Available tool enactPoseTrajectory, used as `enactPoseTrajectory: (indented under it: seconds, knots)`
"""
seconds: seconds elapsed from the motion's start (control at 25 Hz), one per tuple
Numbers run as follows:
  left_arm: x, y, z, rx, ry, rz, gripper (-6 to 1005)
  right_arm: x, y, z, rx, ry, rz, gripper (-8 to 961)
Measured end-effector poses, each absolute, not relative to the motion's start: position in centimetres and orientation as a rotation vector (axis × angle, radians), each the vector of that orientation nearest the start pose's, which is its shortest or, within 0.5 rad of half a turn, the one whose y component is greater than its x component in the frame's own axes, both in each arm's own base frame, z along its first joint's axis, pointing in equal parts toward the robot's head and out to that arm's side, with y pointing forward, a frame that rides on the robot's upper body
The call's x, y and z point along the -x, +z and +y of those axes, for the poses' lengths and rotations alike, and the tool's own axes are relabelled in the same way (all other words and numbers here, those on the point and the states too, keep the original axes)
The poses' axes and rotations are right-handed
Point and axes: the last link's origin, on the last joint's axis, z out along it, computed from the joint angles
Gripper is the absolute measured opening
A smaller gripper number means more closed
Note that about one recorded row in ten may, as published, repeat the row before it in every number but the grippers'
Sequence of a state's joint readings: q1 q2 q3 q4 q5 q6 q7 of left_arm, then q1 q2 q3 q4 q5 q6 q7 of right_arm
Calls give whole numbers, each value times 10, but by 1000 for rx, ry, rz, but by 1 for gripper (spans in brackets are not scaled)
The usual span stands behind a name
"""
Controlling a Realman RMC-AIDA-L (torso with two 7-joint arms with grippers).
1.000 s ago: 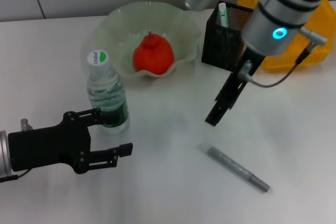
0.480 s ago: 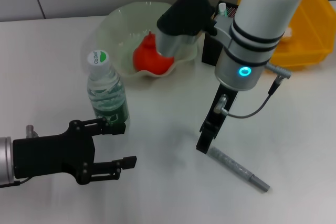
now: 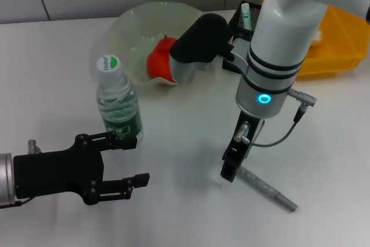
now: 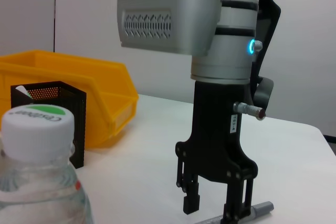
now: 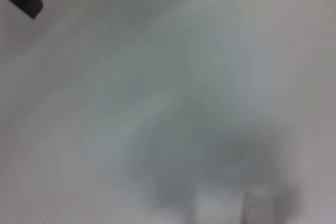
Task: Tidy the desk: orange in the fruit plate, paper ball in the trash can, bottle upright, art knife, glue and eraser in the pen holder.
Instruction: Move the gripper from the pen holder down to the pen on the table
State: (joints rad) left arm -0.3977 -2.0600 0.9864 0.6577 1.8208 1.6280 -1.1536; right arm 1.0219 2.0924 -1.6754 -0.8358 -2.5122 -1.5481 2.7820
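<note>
Orange (image 3: 157, 64) half hidden behind right arm; pen holder (image 3: 237, 26) mostly blocked; right wrist view blurred.

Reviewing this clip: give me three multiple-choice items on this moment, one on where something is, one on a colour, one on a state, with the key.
1. Where is the orange?
A. in the fruit plate
B. on the table beside the bottle
C. in the pen holder

2. What colour is the bin behind the pen holder?
A. green
B. yellow
C. black

3. How does the right gripper stand?
A. shut on the bottle
C. parked far from the table
B. open, fingers down astride one end of the art knife

Key: 1 A, the head view shows the orange lying in the pale wavy plate. 2 B, both the head and left wrist views show a yellow bin. 3 B, the left wrist view shows a gap between its fingers just over the grey knife. The left gripper is open near the upright bottle.
</note>
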Motion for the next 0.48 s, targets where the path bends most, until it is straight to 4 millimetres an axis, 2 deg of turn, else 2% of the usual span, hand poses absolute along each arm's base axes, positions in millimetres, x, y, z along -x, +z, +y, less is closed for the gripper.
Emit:
enactPoseTrajectory:
  seconds: [0.48]
  knots:
    - [268, -22, 282, 2897, -728, -326, 756, -147, -88, 356, 2606, -987, 1024, 535]
